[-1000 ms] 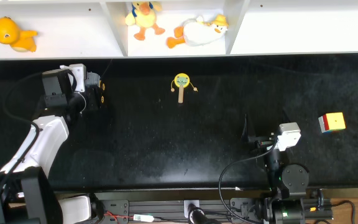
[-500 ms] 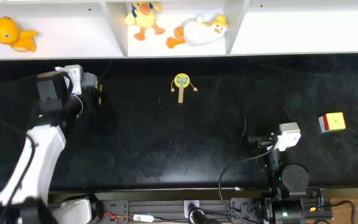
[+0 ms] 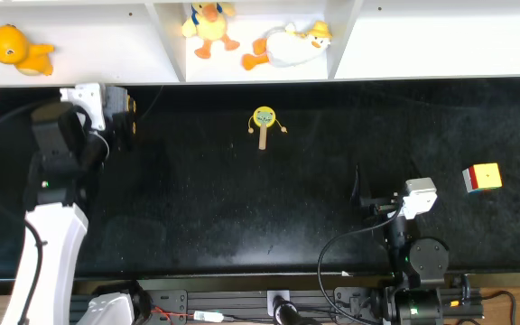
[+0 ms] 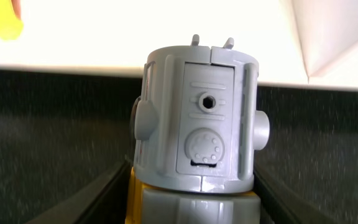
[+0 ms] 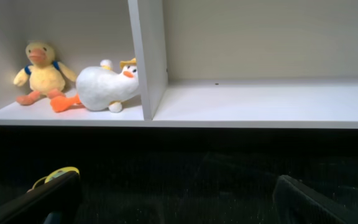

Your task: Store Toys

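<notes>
Upper left of the top view: the left arm extends to the shelf [image 3: 88,68], left gripper [image 3: 118,116] fingers [image 4: 101,198] clamping a grey robot toy [image 4: 197,124]. The right gripper [image 3: 359,191] hovers well above the table with its fingers spread, empty.

The top camera is looking down on the worktop [image 3: 242,208] and shelf [image 3: 422,45]. The left wrist camera is facing the shelf, close behind a toy robot [image 4: 197,124]. The right wrist camera is looking low across the worktop, sharing the white duck [image 5: 104,87] with the top view.

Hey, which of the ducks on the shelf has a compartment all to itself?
The orange duck, alone in the left compartment; the yellow duck and white duck share the middle compartment.
</notes>
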`<state>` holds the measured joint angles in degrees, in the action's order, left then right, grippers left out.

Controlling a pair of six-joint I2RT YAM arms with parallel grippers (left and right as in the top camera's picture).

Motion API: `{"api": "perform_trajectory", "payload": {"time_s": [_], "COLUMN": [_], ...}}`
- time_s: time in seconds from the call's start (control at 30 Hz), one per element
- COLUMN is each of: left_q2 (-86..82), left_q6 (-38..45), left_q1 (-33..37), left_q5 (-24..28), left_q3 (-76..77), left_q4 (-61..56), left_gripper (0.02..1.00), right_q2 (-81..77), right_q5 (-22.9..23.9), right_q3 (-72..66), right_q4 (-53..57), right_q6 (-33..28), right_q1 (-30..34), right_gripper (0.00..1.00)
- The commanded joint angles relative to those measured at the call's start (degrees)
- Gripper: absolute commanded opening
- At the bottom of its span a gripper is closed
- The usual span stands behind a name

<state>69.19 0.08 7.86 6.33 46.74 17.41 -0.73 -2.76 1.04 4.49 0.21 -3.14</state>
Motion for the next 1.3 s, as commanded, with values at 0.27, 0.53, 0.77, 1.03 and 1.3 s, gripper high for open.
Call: {"api": "perform_trajectory", "payload": {"time_s": [0.27, 0.53, 0.77, 1.03, 1.3], "left_q2": [13.88, 22.64, 27.45, 30.88, 32.48], "left_q6": [-0.55, -0.81, -0.81, -1.68, -1.88], "left_q1": [-0.11, -0.11, -0.11, -0.13, -0.13], "left_q5": [0.39, 1.36, 1.55, 2.21, 2.64], "left_q3": [15.45, 22.53, 25.77, 26.47, 26.47], "left_q4": [-0.57, -0.83, -2.84, -5.35, -6.64], "left_gripper": [0.507, 0.507, 0.514, 0.514, 0.520], "right_q2": [0.52, 0.52, 0.52, 0.52, 0.52], "right_q5": [-0.22, -0.22, -0.22, -0.22, -0.22], "right_q3": [-0.76, -0.76, -0.76, -0.76, -0.76], "right_q4": [-0.28, -0.31, -0.31, -0.28, -0.31], "right_q6": [0.02, 0.04, 0.02, 0.02, 0.02], "right_q1": [-0.22, -0.22, -0.22, -0.22, -0.22], "right_gripper": [0.996, 0.996, 0.996, 0.996, 0.996]}}
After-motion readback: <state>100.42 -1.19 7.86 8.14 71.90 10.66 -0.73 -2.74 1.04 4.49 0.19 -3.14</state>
